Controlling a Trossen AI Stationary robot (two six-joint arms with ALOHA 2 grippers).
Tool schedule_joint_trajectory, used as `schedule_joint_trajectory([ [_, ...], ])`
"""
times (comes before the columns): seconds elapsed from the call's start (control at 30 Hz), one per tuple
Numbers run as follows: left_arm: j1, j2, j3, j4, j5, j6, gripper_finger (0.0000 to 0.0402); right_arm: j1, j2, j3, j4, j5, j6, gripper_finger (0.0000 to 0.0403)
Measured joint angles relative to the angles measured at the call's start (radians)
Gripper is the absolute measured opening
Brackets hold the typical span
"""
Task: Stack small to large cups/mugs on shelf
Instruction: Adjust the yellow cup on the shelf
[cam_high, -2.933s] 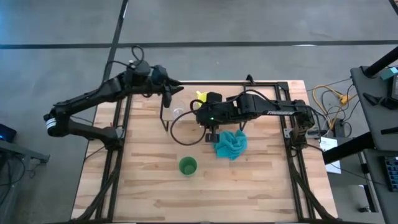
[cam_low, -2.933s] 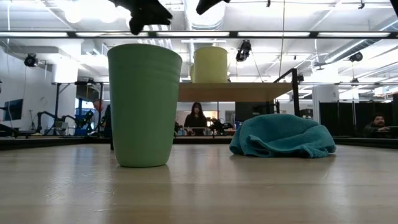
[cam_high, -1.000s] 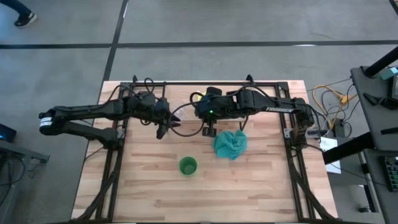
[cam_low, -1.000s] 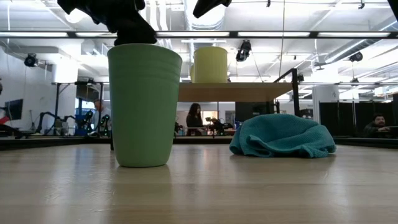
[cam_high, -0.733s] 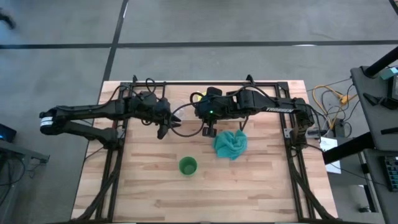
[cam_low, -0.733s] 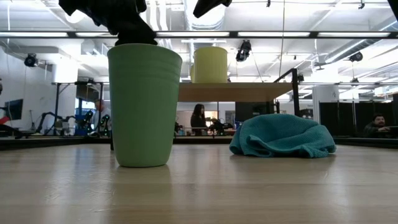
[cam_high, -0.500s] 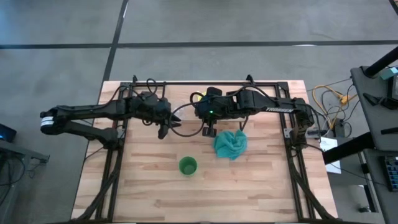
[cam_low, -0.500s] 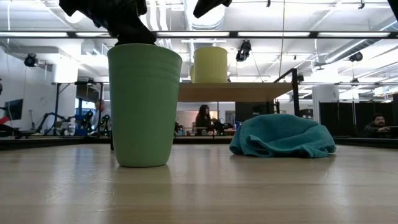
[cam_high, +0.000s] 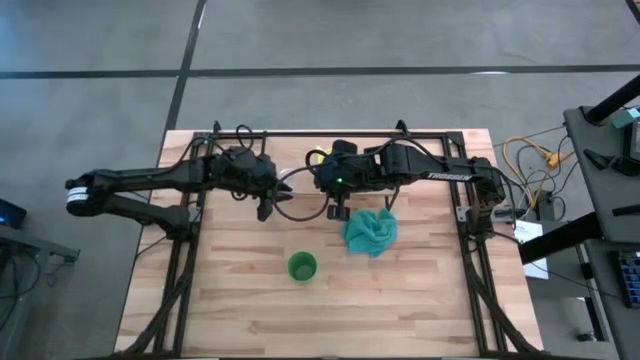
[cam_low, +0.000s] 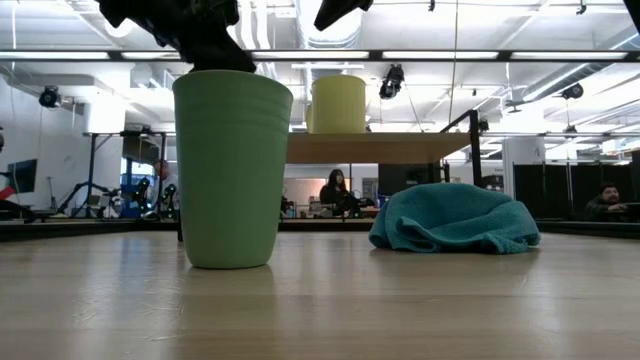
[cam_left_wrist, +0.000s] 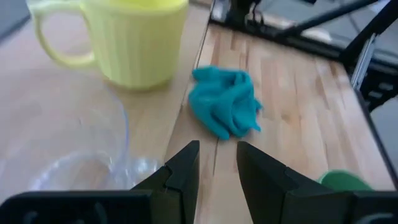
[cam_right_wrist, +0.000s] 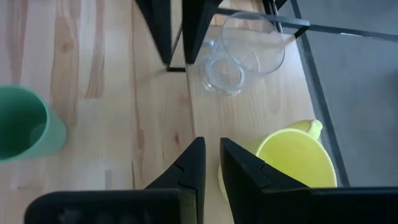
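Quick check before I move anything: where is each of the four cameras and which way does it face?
High view: above the table, looking straight down; both arms, left hand and right hand over the shelf.
Low view: at tabletop height, facing the green cup and teal cloth.
Left wrist view: past its own fingers at the yellow mug and glass cup.
Right wrist view: looking down on the same mug and glass.

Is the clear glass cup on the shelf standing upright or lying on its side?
Standing upright. In the right wrist view the glass cup shows its open rim above its round base on the shelf, beside the upright yellow mug.
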Motion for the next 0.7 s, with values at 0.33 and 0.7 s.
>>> schedule_joint_trajectory([
  [0.33, 0.004, -0.041, 0.042, 0.167, -0.011, 0.004, 0.0093, 0.000, 0.000, 0.000, -0.093, 0.000, -0.022, 0.0043],
  [0.7, 0.122, 0.053, 0.222, 0.167, -0.112, 0.131, 0.0093, 0.000, 0.000, -0.009, -0.100, -0.006, 0.026, 0.0043],
])
